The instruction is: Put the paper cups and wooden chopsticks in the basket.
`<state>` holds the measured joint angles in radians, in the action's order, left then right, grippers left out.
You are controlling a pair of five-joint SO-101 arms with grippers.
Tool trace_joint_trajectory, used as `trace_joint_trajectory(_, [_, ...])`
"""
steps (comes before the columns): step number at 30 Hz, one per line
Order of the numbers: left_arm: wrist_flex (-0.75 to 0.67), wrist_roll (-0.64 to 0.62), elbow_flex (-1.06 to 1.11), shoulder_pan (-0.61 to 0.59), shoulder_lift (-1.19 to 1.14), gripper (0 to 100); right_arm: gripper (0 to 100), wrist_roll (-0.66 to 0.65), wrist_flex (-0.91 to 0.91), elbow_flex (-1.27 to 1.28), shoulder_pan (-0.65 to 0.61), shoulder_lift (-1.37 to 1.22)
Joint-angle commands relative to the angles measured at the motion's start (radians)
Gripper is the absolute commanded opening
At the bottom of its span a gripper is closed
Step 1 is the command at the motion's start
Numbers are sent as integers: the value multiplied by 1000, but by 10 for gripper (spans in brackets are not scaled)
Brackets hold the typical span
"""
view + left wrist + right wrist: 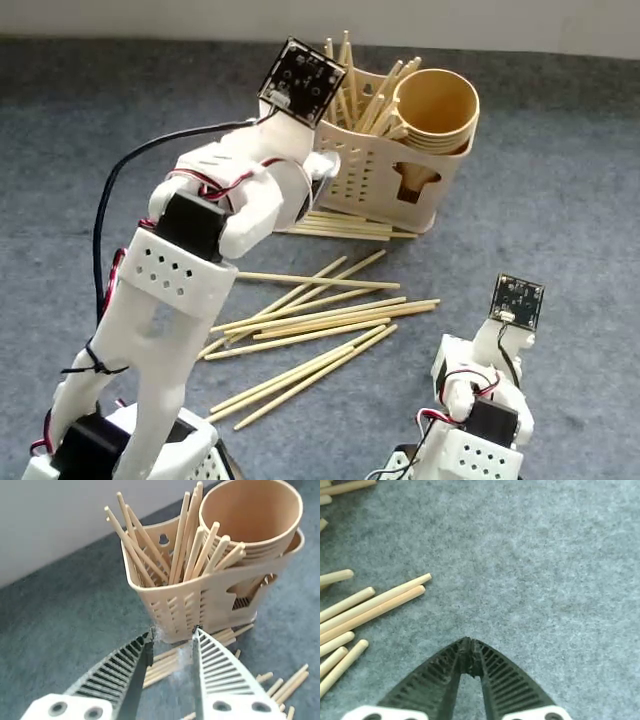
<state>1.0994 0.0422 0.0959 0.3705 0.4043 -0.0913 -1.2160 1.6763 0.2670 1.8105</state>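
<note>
My left gripper (173, 634) is parted to a moderate gap with nothing between the fingers, its tips just short of the near wall of the basket (180, 605), high above the floor. Beyond the tips, inside the basket, the stack of paper cups (250, 515) sits nested in the far compartment, mouth up, its rim above the basket's edge. Nearer to my fingers, the other compartment holds a bundle of upright chopsticks (150, 550) that lean and fan outward at different angles. On the floor directly under and just past the left tips, a short row of chopsticks (165, 662) lies flat along the foot of the basket, touching or nearly touching it; I cannot tell which. From the high view the left arm (230, 200) stretches across to the basket (380, 180), and behind the gripper, back toward the arm's base, the loose chopsticks (310, 320) lie scattered flat on the grey carpet (560, 220), several overlapping. My right gripper (470, 645) is pinched closed, tip against tip, holding nothing, and it points down at bare carpet. Off to one side of its tips, near but apart from them, I see the rounded ends of some loose chopsticks (375, 602), two of them lying side by side and touching. The right arm (485, 390) sits folded low, well apart from the basket.
</note>
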Motion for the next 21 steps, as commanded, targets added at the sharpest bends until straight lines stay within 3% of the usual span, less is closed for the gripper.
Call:
trace_joint_trajectory(1, [101,0,-22,18,101,136,5,0,-5,153,12,5])
trace_joint_trajectory(5, [164,8,65,90,251,136,5,0,-5,153,12,5])
trace_joint_trajectory(9, [184,98,203,176,371,136,5,0,-5,153,12,5])
trace_joint_trajectory(21, [186,152,516,188,515,136,5,0,-5,153,12,5])
